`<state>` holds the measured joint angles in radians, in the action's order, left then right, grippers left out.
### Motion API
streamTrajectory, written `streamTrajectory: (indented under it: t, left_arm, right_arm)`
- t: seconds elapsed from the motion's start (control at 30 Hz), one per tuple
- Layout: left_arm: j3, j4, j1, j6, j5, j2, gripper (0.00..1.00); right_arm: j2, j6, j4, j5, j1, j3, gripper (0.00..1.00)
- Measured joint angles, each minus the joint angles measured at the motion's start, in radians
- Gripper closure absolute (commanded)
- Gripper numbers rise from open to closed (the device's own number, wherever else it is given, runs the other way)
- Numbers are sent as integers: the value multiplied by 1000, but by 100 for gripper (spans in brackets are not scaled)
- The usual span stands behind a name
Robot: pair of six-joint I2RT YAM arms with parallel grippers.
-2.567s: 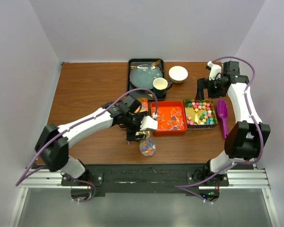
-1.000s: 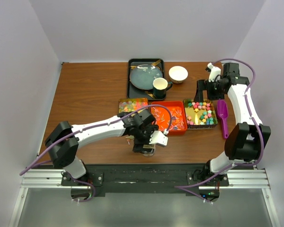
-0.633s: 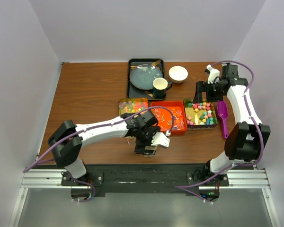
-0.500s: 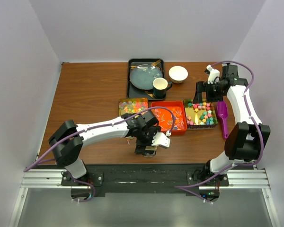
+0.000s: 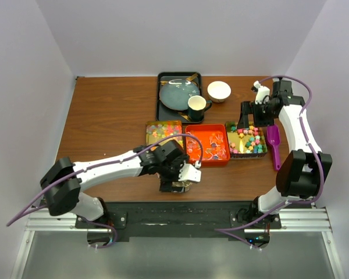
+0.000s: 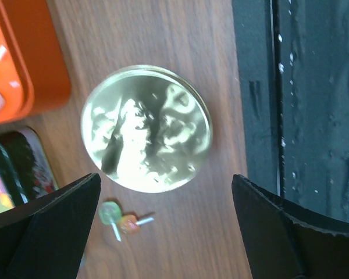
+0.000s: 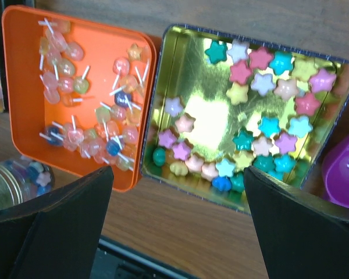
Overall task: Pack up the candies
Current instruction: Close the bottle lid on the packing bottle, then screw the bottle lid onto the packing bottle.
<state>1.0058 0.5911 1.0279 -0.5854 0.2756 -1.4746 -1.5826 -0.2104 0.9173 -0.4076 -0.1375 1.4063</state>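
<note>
Left gripper (image 6: 166, 177) wide open over lidded jar (image 6: 146, 128), seemingly packed; right gripper (image 7: 177, 174) wide above candies (image 7: 262, 81) left in trays (image 7: 20, 104); more remains.

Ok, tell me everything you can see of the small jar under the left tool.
The jar is small, round and clear-walled, with coloured candies showing inside and a shiny gold lid on top. It stands upright on the wooden table near the front edge, just off the orange tray. The left tool hangs over it, open, fingers either side and clear of it. Two loose lollipops lie beside it.
</note>
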Motion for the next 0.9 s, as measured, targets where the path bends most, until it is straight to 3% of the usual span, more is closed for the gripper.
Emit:
streamTrajectory:
  t: [0.13, 0.3, 0.47, 0.63, 0.67, 0.77, 0.8, 0.83, 0.87, 0.9]
  left_arm:
    - [-90, -43, -19, 48, 0, 69, 0]
    - [-247, -162, -86, 211, -40, 208, 0]
    - [-453, -430, -75, 375, -84, 409, 0]
    - [-627, -708, -55, 532, -100, 463, 0]
    - [-671, -750, -53, 550, -106, 475, 0]
    - [-773, -869, -30, 568, -134, 478, 1]
    - [-799, -912, -24, 567, -148, 468, 1]
    - [-821, -953, -19, 566, -158, 456, 1]
    - [-836, -995, -18, 565, -167, 438, 1]
    - [-845, -1027, -18, 563, -173, 419, 1]
  right_arm:
    - [0, -27, 58, 20, 0, 44, 2]
    - [12, -135, 139, 31, 0, 150, 2]
    - [68, -218, 206, -2, 12, 283, 1]
    - [68, -166, 273, -109, 20, 385, 2]
    - [52, -156, 284, -145, 19, 397, 4]
    - [17, -126, 283, -193, 20, 396, 40]
    - [9, -117, 277, -197, 19, 396, 67]
    - [1, -110, 276, -201, 19, 401, 75]
    - [-10, -104, 279, -202, 20, 417, 79]
    - [-18, -100, 281, -206, 20, 437, 68]
